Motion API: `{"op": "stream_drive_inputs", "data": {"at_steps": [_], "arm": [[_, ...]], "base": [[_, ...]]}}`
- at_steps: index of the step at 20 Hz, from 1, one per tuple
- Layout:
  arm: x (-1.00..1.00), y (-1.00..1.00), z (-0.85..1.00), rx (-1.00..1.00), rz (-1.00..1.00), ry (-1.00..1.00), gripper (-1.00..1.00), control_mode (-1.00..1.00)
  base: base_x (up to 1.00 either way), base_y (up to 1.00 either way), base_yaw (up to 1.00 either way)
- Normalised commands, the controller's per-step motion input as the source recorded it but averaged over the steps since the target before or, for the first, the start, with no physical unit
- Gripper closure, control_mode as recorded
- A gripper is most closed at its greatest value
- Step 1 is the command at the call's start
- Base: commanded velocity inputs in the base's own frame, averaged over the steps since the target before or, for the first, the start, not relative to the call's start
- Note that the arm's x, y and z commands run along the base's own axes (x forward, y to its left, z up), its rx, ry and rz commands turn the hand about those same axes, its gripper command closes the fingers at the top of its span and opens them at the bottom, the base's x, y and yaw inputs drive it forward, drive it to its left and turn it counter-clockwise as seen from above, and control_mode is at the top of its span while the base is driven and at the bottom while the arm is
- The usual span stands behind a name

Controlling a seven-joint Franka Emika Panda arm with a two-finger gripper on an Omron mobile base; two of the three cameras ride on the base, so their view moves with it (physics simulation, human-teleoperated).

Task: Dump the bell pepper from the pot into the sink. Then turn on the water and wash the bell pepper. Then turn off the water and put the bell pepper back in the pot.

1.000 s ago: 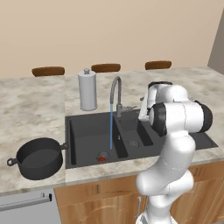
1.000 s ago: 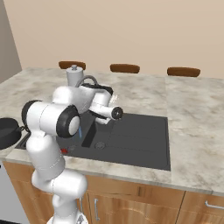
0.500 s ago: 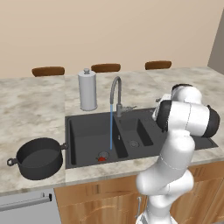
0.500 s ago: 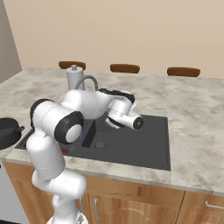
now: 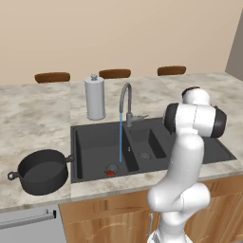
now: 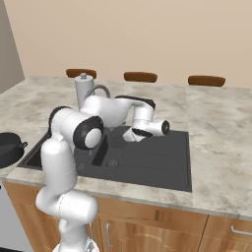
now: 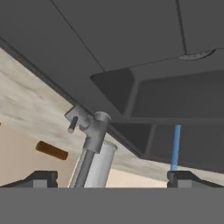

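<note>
Red bell pepper [image 5: 110, 172] lies small beside the left drain; blue water [image 5: 120, 140] streams.

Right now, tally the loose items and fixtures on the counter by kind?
Pot: 1
Bell pepper: 1, in the left bowl
Silver canister: 1
Faucet: 1, water running
Sink: 1, double basin
Total: 5
</note>
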Motion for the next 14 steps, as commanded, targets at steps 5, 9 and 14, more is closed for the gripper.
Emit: {"op": "stream_drive_inputs", "data": {"at_steps": [5, 9, 14], "arm": [[0.38, 0.13, -0.36, 0.0, 0.21, 0.0, -1.0, -1.0], [0.53, 0.22, -0.38, 0.0, 0.18, 0.0, -1.0, -1.0], [0.6, 0.21, -0.18, 0.0, 0.11, 0.0, -1.0, -1.0]], "base": [[0.0, 0.0, 0.0], [0.0, 0.0, 0.0], [0.0, 0.0, 0.0]]}}
